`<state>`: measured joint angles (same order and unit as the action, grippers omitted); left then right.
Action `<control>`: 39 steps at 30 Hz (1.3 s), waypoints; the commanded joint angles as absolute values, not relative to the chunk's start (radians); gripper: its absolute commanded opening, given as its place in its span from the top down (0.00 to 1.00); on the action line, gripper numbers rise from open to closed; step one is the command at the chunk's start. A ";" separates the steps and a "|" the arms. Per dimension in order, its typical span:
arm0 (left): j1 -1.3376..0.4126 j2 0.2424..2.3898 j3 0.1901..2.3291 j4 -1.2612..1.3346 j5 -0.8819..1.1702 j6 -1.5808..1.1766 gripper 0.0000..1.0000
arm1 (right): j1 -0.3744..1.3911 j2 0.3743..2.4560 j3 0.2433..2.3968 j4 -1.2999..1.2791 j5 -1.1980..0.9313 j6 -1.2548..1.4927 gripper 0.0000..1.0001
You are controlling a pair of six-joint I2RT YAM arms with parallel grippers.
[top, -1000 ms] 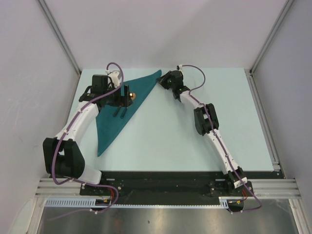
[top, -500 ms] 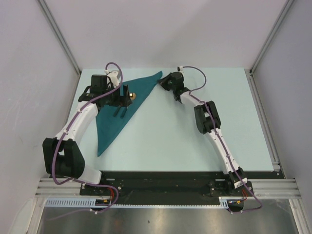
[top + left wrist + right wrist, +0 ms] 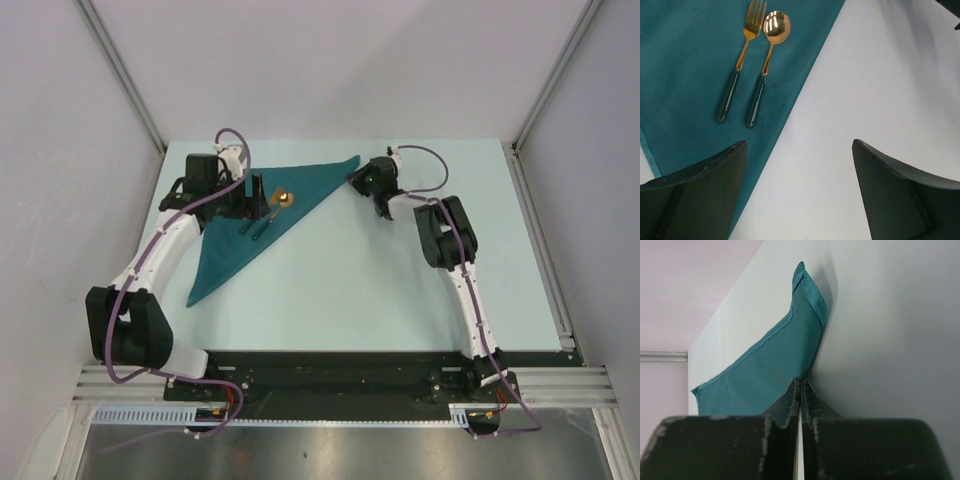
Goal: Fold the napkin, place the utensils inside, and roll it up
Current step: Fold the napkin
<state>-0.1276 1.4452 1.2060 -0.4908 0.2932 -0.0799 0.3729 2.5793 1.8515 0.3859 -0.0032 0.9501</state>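
**Right claw pinched near a napkin corner, left claw spread above the cutlery**

The right gripper (image 3: 800, 384) was fully closed, its two fingers pressed together on the plain folded edge near one corner of the teal napkin (image 3: 775, 365). From the wrist view the cloth rose limply out of the pinch. The left gripper (image 3: 797, 192) hung with its jaws wide apart and held nothing, one finger over the cloth and the other over the bare table (image 3: 400, 270).

Just beyond it the fork (image 3: 740, 65) and the spoon (image 3: 765, 65) lay side by side on the napkin, near its long edge, with their gold heads pointing away from the claw. The napkin lay flat as a folded triangle on the left half of the table, its far corner reaching to the right gripper.

The cloth looked light, soft and a little sheeny, so it would likely sag and slide rather than hold a shape. The doubled hem at a corner seemed the surest place to pinch. The utensils looked thin, rigid and smooth, and would probably skid if the cloth were tugged sharply.
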 commanded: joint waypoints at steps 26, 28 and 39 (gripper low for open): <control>-0.117 1.382 1.180 -0.417 0.391 -0.140 0.10 | 0.061 1.896 0.856 0.500 0.144 0.891 0.80; -0.117 1.379 1.180 -0.416 0.390 -0.138 0.09 | 0.052 1.891 0.807 0.569 0.135 0.911 0.63; -0.117 1.382 1.183 -0.422 0.387 -0.133 0.09 | 0.035 1.925 0.827 0.620 0.149 0.917 0.45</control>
